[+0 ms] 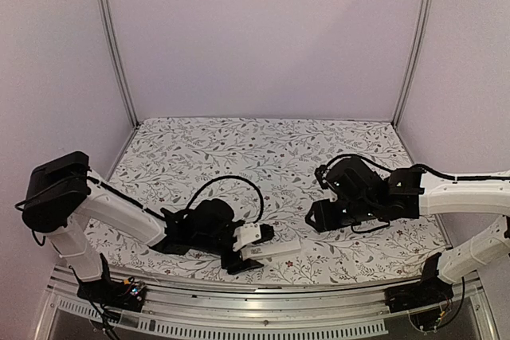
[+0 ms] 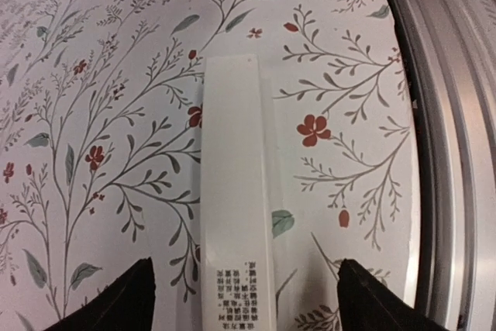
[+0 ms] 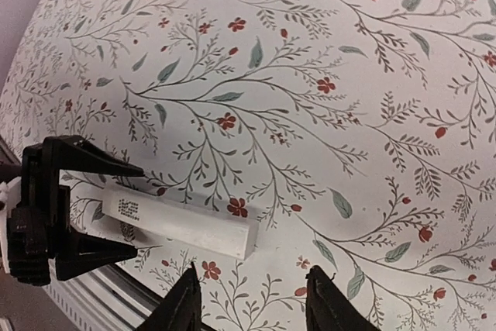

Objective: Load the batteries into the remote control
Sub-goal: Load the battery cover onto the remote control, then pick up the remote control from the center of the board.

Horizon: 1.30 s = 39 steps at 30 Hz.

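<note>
Floral tablecloth (image 1: 263, 141) bears the remote control (image 2: 236, 191) — left claw (image 2: 244, 281) spread wide astride it, right claw (image 3: 253, 291) parted, empty

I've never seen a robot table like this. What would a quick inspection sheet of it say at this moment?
Surface: floral-patterned cloth, lying flat.
Job's things: white remote control lies near the front edge, printed label up; batteries not seen.
Clutter: nothing seen.
Grippers: left gripper open, straddling the remote with a gap on each side; right gripper open and empty, over the cloth.
Cables: black cable loops over the left arm; another runs along the right arm.
Surroundings: plain pale walls, metal frame posts, metal rail at the front.
</note>
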Each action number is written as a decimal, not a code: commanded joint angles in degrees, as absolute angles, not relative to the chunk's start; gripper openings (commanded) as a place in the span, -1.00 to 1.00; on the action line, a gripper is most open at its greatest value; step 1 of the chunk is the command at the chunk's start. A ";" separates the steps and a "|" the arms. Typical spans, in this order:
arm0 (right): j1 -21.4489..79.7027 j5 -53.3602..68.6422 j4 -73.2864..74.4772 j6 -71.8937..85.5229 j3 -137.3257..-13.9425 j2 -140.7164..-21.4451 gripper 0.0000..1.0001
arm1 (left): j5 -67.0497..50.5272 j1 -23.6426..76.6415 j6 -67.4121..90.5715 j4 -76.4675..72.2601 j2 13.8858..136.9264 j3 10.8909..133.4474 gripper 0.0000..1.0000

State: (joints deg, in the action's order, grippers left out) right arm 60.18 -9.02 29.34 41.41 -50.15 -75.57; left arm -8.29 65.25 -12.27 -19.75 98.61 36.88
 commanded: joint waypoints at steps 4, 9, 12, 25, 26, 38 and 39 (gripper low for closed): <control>60.29 5.73 8.53 8.67 -43.91 -68.30 0.29 | -9.29 63.28 -7.71 -19.45 82.81 31.75 0.68; 60.55 13.59 4.65 -10.80 -45.79 -74.24 0.47 | 1.40 61.04 4.95 -22.89 67.78 25.60 0.79; 61.84 16.24 7.12 -19.17 -50.82 -82.48 0.66 | 8.29 60.74 9.78 -22.76 60.37 22.84 0.82; 67.34 11.36 19.51 -30.33 -70.83 -113.71 0.95 | 20.57 60.61 14.28 -19.75 44.51 16.78 0.82; 67.45 10.97 19.62 -30.32 -70.96 -114.10 0.92 | 20.57 60.56 14.43 -19.89 44.17 16.48 0.82; 68.11 8.48 23.01 -26.59 -74.11 -117.91 -0.11 | 20.65 60.65 13.98 -20.03 43.81 16.36 0.80; 68.12 8.53 23.02 -26.55 -74.24 -117.67 -0.20 | 20.68 60.66 14.07 -19.98 43.73 16.35 0.80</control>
